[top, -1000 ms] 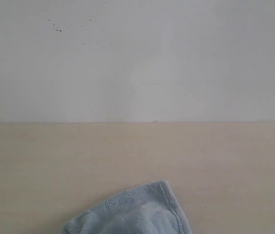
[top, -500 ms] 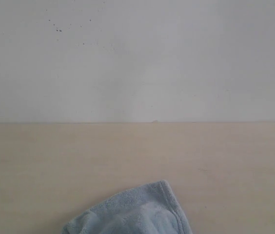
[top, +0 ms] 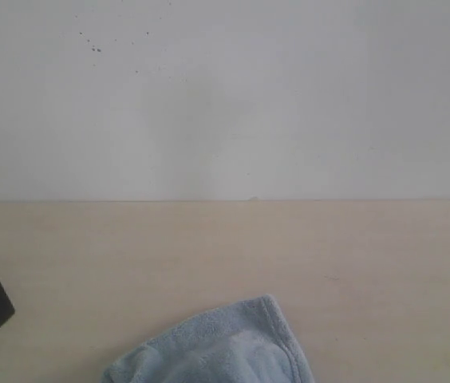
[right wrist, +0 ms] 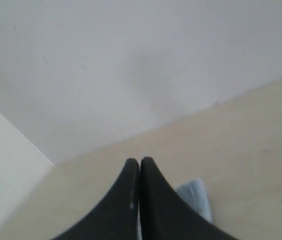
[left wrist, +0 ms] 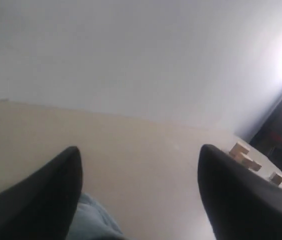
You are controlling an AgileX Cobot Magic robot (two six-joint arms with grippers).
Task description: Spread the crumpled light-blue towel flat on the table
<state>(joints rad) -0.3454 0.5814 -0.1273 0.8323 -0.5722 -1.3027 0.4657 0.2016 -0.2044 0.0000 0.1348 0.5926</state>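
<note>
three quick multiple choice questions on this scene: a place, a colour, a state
1. In the exterior view the towel lies on the table at: A) bottom middle B) far edge C) right corner
2. The towel's colour? A) red B) light blue C) green
3. The left end effector is: A) shut B) shut on the towel C) open
Answers: 1 A, the picture's bottom edge cuts it; 2 B, pale blue fleece; 3 C, its jaws stand wide apart with nothing between.
</note>
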